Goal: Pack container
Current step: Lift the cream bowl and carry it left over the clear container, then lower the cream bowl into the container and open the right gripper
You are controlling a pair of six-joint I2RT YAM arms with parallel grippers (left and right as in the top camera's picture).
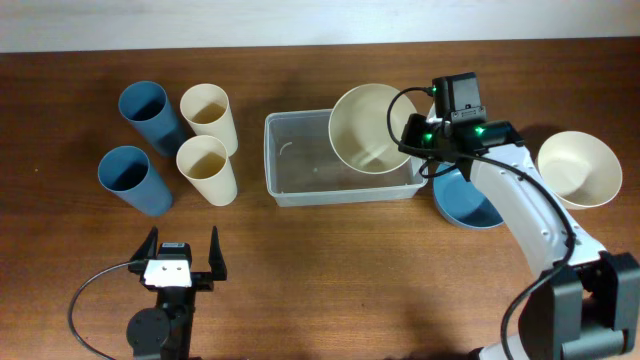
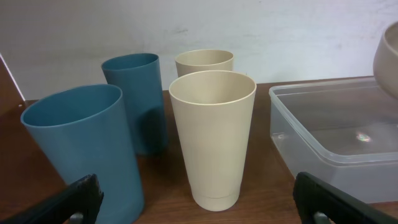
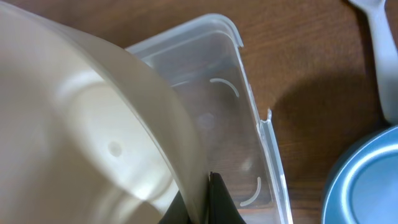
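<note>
The container [image 1: 305, 170], clear plastic with a rim, is placed at the middle of the worktop [image 1: 330, 270], long side across the overhead view. Its floor is seen bare through the left half. Over its right rear part a cream bowl [image 1: 372, 127] is held tilted, with the opening turned up towards the overhead camera and the far edge reaching past the container's rear wall. In the left wrist view the bowl's edge is seen raised above the container's rim. The bowl is gripped at its right edge by the right end effector [image 1: 418, 135], clamped on the bowl's wall; in the right wrist view a dark finger [image 3: 214, 199] is pressed against the outside of the wall. Whether the bowl touches the container cannot be told. Just beside the container's right end a blue bowl [image 1: 465, 200] is set upright on the worktop, partly covered by the right arm. Farther right, well apart from the container, a second cream bowl [image 1: 578, 168] is noted. To the container's left, four upright cups are grouped: two cream cups [image 1: 207, 168] nearer the container, two blue cups [image 1: 132, 178] beyond them. The left end effector [image 1: 182, 245] is positioned near the front edge, below the cups, fingers spread apart, nothing between them.
</note>
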